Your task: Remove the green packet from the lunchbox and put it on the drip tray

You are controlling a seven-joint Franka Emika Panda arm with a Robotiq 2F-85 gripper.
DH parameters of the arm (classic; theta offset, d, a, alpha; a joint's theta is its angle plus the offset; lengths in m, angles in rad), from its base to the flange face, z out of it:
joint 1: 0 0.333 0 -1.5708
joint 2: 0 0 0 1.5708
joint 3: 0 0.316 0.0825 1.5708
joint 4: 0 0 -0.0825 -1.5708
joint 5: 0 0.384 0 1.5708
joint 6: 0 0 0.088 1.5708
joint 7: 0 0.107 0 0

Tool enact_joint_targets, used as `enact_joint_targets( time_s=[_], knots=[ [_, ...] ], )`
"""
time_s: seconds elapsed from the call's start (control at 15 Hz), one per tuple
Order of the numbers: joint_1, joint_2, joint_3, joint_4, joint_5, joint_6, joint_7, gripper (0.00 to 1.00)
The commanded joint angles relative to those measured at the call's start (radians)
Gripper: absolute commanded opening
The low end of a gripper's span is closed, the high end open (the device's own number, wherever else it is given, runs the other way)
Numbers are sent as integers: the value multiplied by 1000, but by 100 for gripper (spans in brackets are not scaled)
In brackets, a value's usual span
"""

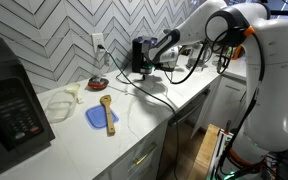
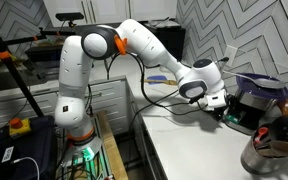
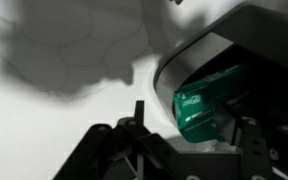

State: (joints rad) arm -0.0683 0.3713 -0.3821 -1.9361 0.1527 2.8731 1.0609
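Currently the gripper (image 3: 189, 140) is right at the front of the coffee machine (image 1: 141, 55). The green packet (image 3: 199, 112) sits between its fingers, low against the machine's dark base, on or just over the drip tray (image 1: 141, 70); contact cannot be confirmed. Grip state: opening. The wrist view is blurred, and one finger shows a gap to the packet, so it may be loose. Risks, as judged: (1) the packet looks like thin, glossy, crinkled film with a paler patch — slippery, and it could slide off the ledge onto the counter if let go tilted or only half on; (2) the machine is hard black plastic with a curved rim and looks light — a nudge from the fingers on backing out could shift it; (3) the film might cling to a finger and lift away with it. The lunchbox (image 1: 59, 102), clear whitish plastic with rounded corners, lies well apart from the machine; no green shows in it at this size.
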Motion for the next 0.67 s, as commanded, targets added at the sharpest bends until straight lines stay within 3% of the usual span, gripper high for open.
enact_joint_targets(
  time_s=[0.0, 0.4, 0.53, 0.6],
  knots=[
    [30, -60, -25, -33, -50, -62, -13, 100],
    [58, -374, -4, -317, -170, -20, -290, 100],
    [49, -469, 9, -410, -144, 36, -427, 100],
    [56, -341, -1, -271, -138, -11, -324, 100]
  ],
)
